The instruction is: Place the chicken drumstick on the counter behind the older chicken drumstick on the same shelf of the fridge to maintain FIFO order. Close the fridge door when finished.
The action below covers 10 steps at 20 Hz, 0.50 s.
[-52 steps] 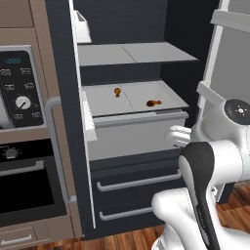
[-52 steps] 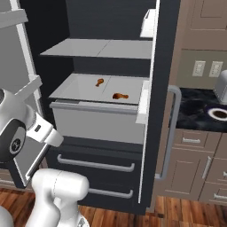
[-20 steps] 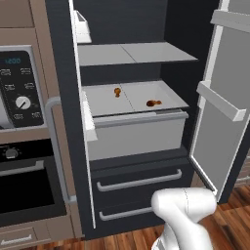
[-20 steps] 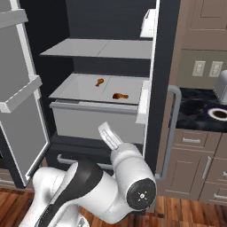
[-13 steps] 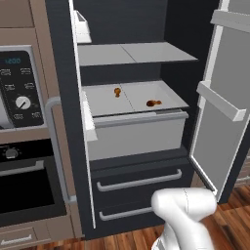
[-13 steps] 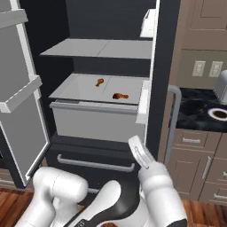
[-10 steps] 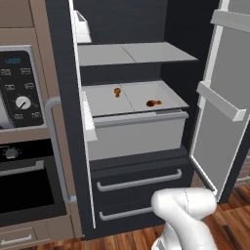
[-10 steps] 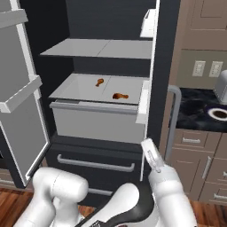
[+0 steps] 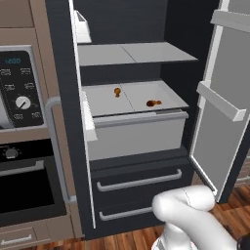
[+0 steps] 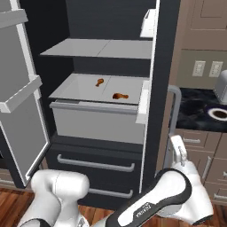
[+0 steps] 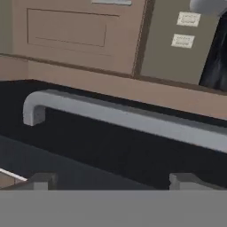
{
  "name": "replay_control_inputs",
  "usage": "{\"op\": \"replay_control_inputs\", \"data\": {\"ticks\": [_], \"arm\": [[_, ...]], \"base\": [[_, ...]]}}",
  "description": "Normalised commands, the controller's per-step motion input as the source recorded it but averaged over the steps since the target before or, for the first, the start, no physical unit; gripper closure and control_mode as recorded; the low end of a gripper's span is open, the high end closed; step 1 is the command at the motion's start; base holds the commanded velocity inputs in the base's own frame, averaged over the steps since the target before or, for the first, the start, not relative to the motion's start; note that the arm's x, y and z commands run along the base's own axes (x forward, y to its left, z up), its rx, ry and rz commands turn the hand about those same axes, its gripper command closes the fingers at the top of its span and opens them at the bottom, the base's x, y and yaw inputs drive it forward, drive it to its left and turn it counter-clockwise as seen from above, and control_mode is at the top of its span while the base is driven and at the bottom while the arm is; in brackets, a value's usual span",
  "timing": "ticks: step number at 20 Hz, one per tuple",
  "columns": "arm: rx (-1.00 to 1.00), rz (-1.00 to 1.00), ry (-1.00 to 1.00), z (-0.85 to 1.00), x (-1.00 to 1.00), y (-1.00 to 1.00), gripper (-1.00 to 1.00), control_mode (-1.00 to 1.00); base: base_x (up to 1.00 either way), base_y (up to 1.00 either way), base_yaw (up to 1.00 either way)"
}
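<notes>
Chicken drumsticks: both on the fridge shelf, doors open.
Two chicken drumsticks point(image 10: 119, 95) point(image 10: 99, 81) lie apart on the light-grey shelf point(image 10: 75, 91) inside the fridge point(image 10: 162, 53), one nearer the front lip, one farther back. End effector point(image 10: 178, 151) stands beside the fridge's grey bar handle point(image 11: 128, 119), fingers spread wide, holding nothing. Black table point(image 10: 199, 108) sits right of the fridge.
</notes>
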Motion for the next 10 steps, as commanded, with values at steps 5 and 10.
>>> {"op": "replay_control_inputs", "data": {"ticks": [5, 10], "arm": [[0.13, 0.10, 0.00, -0.21, 0.68, -0.48, -1.00, -1.00], [0.01, 0.18, 0.00, -0.25, 0.78, -0.31, -1.00, -1.00]], "base": [[0.00, 0.00, 0.00], [0.00, 0.00, 0.00]]}}
